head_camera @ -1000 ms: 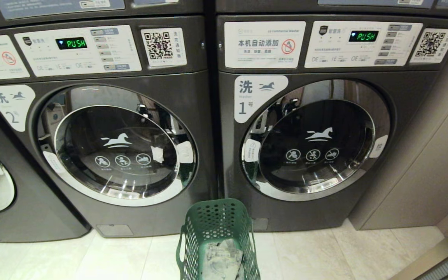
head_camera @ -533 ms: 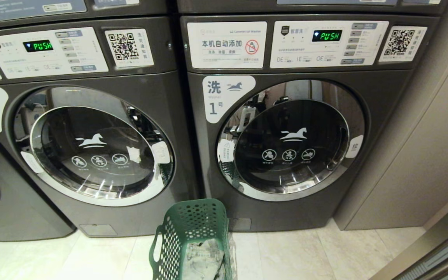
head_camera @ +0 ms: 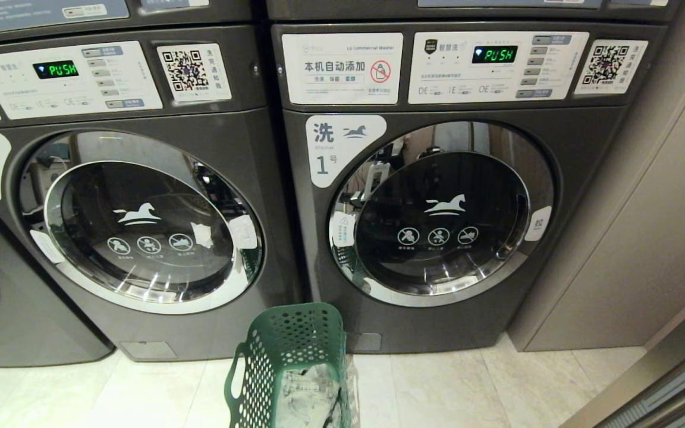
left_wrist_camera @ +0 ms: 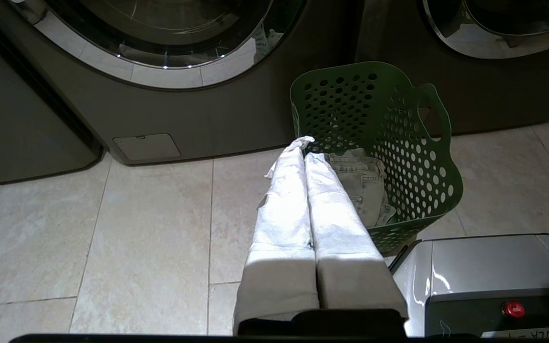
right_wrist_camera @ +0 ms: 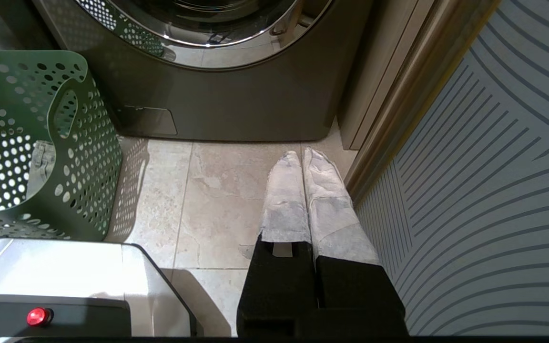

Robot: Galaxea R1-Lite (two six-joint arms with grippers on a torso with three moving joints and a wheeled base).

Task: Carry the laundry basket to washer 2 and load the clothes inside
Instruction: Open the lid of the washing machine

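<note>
Nearest the robot, both arms hang low in front of its silver base: the left gripper (left_wrist_camera: 303,145), its cloth-wrapped fingers (left_wrist_camera: 284,200) pressed flat together and holding nothing, points at the near rim of the dark green perforated plastic laundry basket (head_camera: 286,356), while the right gripper (right_wrist_camera: 298,155), fingers likewise pressed together and empty, hangs over bare pale floor tile (right_wrist_camera: 217,190) beside a striped wall panel (right_wrist_camera: 484,157), well apart from the basket. The basket stands upright on the tiles, and in it lie the clothes (left_wrist_camera: 362,183), faded grey-blue denim with stitched seams. Just behind it rise two dark grey front-load machines with chrome-rimmed glass doors, and the basket sits in front of the seam between them, slightly nearer washer 2 (head_camera: 140,220), whose white horse label with its numeral is half cut off at the left edge; the twin labelled 1 (head_camera: 443,208) fills the middle of the head view. Both doors are shut. The chief risk, as I judge it, is taking the wrong machine, since the one labelled 1 is squarely ahead. A grab at one slot handle (head_camera: 236,377) alone could tip the basket and spill the denim, and a base swing to the left could knock it over.
</note>
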